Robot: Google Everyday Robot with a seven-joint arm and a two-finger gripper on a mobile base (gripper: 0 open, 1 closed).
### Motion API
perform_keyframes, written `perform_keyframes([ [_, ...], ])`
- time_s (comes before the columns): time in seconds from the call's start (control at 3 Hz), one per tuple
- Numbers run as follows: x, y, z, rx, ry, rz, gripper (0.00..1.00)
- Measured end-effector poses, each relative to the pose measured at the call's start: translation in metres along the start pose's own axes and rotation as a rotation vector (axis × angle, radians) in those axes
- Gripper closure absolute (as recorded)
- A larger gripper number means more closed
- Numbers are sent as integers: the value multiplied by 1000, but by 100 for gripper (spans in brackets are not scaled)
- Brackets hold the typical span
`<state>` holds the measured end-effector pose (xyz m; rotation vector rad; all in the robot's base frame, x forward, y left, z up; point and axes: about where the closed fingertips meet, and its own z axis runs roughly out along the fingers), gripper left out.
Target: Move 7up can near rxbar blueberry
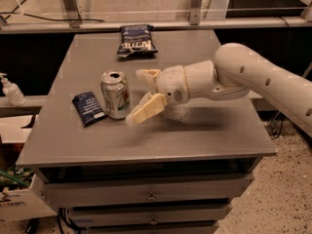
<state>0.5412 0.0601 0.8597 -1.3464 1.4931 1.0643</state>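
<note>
On my one camera the end effector [138,95] hovers low over the surface [195,130], fingers spread wide and gripping nothing. The 7up can [115,94] stands upright just past its fingertips, and the rxbar blueberry [88,108] lies just beyond that, so I judge the placement done. A Kettle chip bag [136,39] lies farther back on the grey drawer unit, with speckled floor [287,179] below.

Gripper [136,96] hangs low over the table [204,135], fingers spread wide apart. The can [115,94] stands upright just beside its fingertips. The snack bar [88,108] lies flat just past the can, on the side away from the gripper. The chip bag [136,39] sits well beyond, near the far edge.
</note>
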Motion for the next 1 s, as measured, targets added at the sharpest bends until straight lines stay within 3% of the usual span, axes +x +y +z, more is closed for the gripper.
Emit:
perform_keyframes([
  [0.33,-4,-20,-55,56,-63,6,0],
  [0.67,-17,-39,-125,166,-175,11,0],
  [1.0,-23,-42,-139,190,-195,10,0],
])
